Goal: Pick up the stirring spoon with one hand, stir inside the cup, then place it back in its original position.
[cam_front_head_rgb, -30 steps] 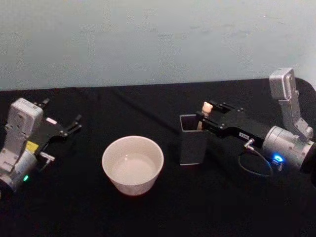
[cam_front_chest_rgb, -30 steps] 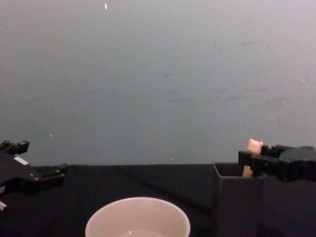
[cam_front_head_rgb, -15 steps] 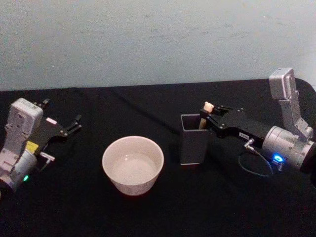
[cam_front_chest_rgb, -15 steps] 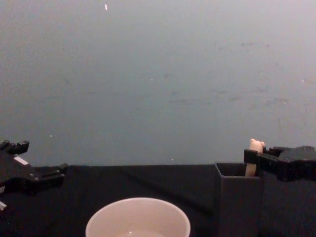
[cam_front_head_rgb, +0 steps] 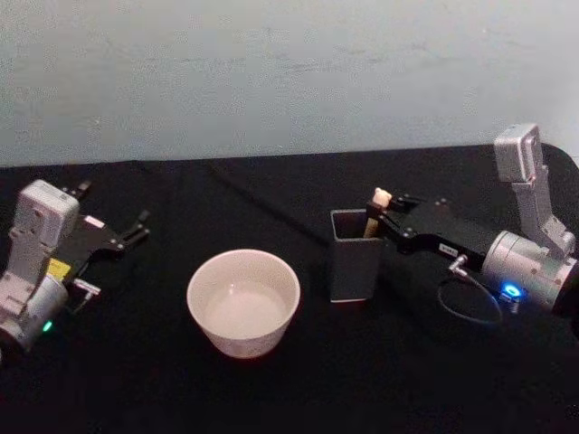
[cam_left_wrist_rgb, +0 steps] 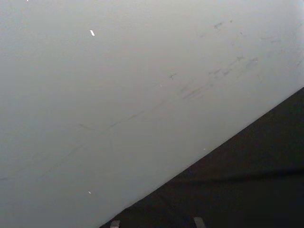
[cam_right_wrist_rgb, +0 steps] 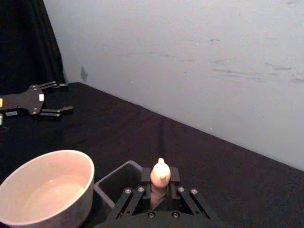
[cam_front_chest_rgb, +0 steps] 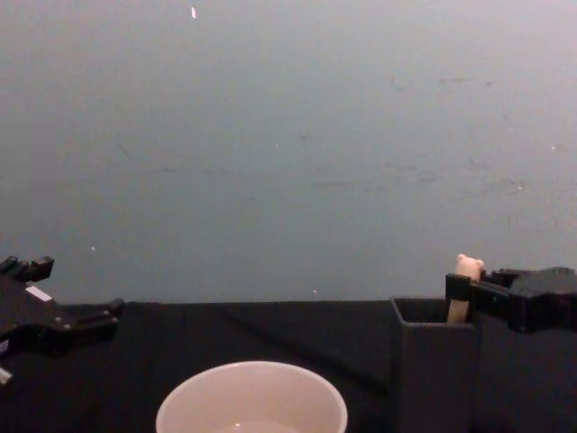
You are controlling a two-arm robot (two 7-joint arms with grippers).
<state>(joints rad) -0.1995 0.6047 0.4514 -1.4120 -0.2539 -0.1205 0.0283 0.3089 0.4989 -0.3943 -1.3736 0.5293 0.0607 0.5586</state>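
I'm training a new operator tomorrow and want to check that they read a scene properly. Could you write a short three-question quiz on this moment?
1. True or false: the stirring spoon stands in the cup.
2. Which gripper closes on the spoon's handle? A) the left one B) the right gripper C) neither
3. Fill in: by the robot's own sides, the dark grey holder stands to the cup's ____.

Key
1. False: it stands upright in the holder.
2. B. The left gripper rests open at the table's left, apart from everything.
3. Right.
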